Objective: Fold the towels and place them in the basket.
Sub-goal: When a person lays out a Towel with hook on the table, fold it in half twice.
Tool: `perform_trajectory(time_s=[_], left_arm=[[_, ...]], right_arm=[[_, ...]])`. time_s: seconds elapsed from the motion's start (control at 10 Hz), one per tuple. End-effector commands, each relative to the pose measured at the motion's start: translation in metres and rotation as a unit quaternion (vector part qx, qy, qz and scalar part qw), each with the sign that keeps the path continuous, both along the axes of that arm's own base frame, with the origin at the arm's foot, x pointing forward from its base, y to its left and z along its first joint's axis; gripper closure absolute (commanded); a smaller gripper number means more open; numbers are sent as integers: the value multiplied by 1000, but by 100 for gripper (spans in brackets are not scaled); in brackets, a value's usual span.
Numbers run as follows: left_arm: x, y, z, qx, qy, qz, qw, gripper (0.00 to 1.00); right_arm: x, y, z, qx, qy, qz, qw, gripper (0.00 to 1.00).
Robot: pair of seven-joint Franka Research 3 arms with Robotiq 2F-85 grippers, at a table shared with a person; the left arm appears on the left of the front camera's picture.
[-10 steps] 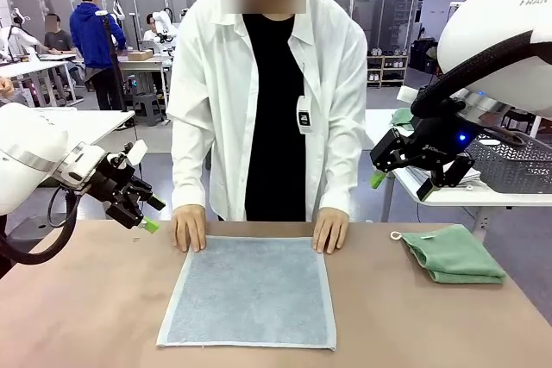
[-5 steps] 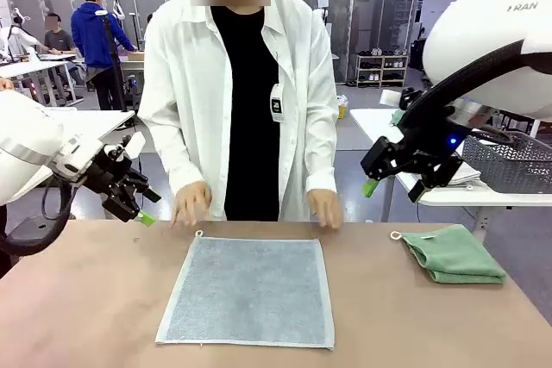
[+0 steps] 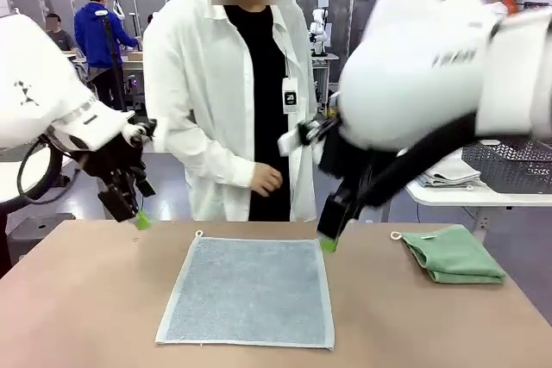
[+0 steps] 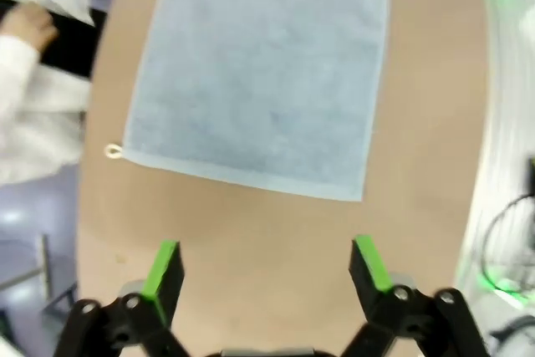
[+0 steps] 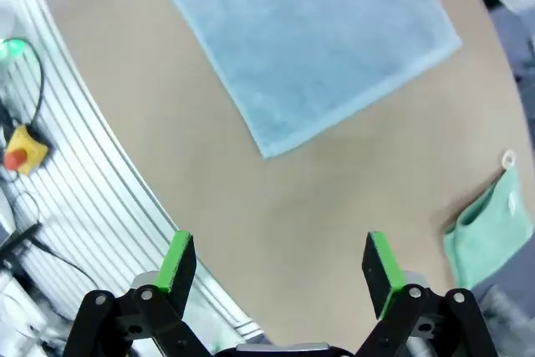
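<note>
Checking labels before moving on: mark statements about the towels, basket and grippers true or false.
1. The grey-blue terry-cloth towel lies flat on the brown table. True.
2. The mint green terry-cloth towel is inside the dark grey mesh basket. False: it lies folded on the table; the basket stands on a white side table behind.
3. The left gripper is shut on the grey-blue towel. False: it is open and empty.
4. The right gripper is open. True.
5. The person's hand presses on the grey-blue towel. False: it is off the table.
</note>
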State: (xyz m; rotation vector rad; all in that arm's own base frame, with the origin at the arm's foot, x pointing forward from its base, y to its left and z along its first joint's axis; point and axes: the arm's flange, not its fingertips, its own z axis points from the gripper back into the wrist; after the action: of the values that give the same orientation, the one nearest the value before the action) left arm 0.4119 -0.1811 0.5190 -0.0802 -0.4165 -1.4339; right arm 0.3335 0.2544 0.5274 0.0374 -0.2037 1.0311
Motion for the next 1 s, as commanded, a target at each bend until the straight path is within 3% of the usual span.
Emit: perform_trajectory(time_s=[0.0, 0.2, 0.4, 0.7, 0.9], left_arm=[[-24, -39, -3, 60, 7, 2, 998, 0], [-55, -69, -15, 128, -7, 17, 992, 0], [-75, -80, -39, 166, -5, 11, 986, 0], [-89, -67, -63, 199, 21, -3, 980, 0], [-95, -60, -68, 188, 32, -26, 981, 0]], right_arm=[[8, 27, -45, -32, -48, 122, 991, 0], [3, 63, -85, -68, -5, 201, 977, 0], [4, 72, -109, -103, 12, 240, 965, 0], [12, 57, -109, -138, 26, 270, 952, 0], [19, 43, -104, -109, 38, 285, 952, 0]])
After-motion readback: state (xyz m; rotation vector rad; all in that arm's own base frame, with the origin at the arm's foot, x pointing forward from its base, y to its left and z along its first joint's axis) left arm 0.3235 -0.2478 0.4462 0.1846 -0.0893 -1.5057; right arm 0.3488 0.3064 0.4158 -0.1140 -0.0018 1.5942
